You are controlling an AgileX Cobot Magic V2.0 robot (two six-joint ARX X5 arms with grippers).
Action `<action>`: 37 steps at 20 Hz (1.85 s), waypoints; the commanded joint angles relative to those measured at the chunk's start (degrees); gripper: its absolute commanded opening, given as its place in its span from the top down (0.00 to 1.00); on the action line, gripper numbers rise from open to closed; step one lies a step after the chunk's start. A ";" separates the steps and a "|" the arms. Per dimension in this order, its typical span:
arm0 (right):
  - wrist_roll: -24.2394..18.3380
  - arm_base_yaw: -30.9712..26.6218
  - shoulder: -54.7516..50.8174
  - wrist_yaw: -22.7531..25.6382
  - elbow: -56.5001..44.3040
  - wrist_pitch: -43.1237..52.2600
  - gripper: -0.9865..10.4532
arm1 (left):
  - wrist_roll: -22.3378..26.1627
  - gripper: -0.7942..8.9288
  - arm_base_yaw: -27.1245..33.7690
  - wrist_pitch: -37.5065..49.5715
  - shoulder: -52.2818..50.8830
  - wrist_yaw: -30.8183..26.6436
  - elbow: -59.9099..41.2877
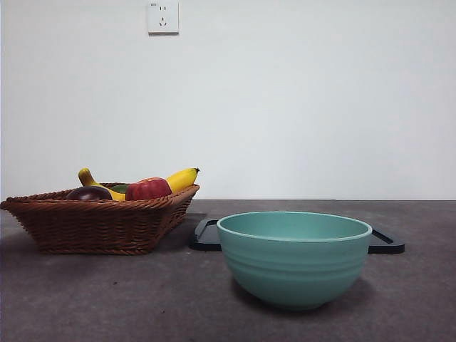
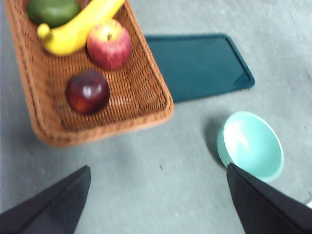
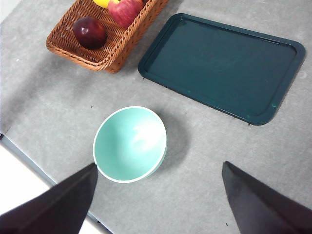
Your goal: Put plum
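a brown wicker basket (image 1: 100, 221) stands on the grey tabletop (image 1: 142, 299) and holds four fruits: the plum (image 2: 87, 91), dark maroon and glossy, near one end of the basket; a red apple (image 2: 108, 43) with yellowish patches just beside it; a yellow banana (image 2: 75, 27) past the apple; and a green fruit (image 2: 52, 10) at the far end. in the front view the plum (image 1: 89, 193) shows just above the basket's rim. a mint-green bowl (image 1: 293, 256) sits apart from the basket with nothing in it, and a dark flat tray (image 3: 222, 66), also bare, lies between and behind them.

the left gripper (image 2: 158, 195) hangs above the tabletop with its jaws spread wide and nothing between them; the plum lies in the basket, well apart from it. the right gripper (image 3: 158, 195) is likewise released, above the tabletop near the bowl, farther from the plum (image 3: 89, 32).
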 commanded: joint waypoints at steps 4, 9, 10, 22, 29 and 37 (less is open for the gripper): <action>0.61 0.24 0.42 -0.22 1.07 0.48 0.55 | -1.11 0.47 -5.27 4.42 12.66 -6.64 8.26; 0.61 0.24 0.44 -0.20 1.07 0.63 0.55 | 0.68 0.47 -9.38 5.25 28.30 -14.95 17.11; 0.61 0.24 0.44 -0.20 1.07 0.63 0.55 | 1.03 0.47 -9.86 5.42 31.06 -16.04 18.36; 0.61 0.24 0.44 -0.17 1.07 0.63 0.55 | 4.28 0.47 -11.15 11.72 52.48 -20.09 20.35; 0.61 0.24 0.44 -0.20 1.07 0.63 0.55 | 4.46 0.47 -11.13 13.99 58.95 -20.48 20.35; 0.61 0.24 0.42 -0.04 1.07 0.74 0.55 | 4.39 0.64 -11.23 13.55 59.76 -21.57 20.46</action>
